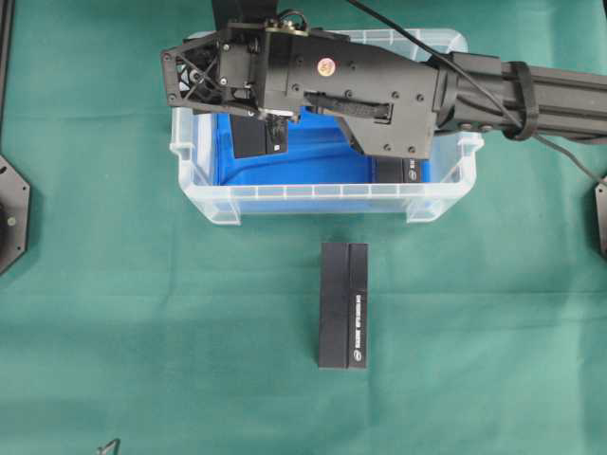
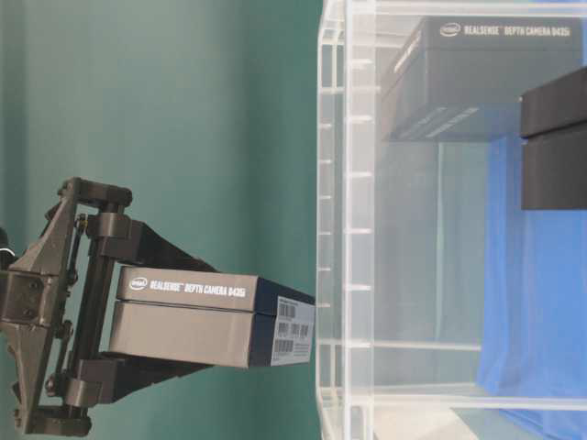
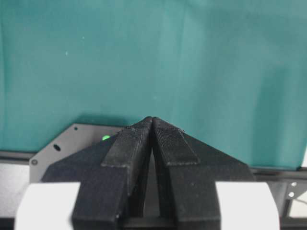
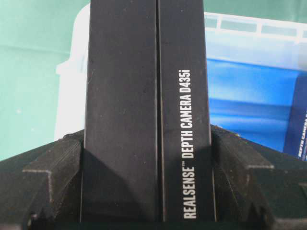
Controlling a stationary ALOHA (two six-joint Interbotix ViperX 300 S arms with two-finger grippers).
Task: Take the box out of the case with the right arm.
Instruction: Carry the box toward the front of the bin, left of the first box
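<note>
The case [image 1: 313, 199] is a clear tub with a blue sheet [image 1: 322, 156] on its bottom. My all-black right arm reaches over it from the right. My right gripper [image 1: 251, 112] is shut on a black RealSense box [image 1: 262, 138] and holds it over the case's left part. In the table-level view the gripper [image 2: 197, 316] holds the box [image 2: 211, 321] with its labelled end just apart from the case's wall [image 2: 404, 275]. In the right wrist view the box [image 4: 124, 72] fills the gap of the gripper [image 4: 148, 158]. My left gripper [image 3: 152, 120] is shut and empty.
Another black box [image 1: 343, 303] lies on the green cloth in front of the case. A further box [image 1: 403, 171] lies in the case's right part, partly under the arm. The left arm's base [image 1: 11, 213] is at the left edge.
</note>
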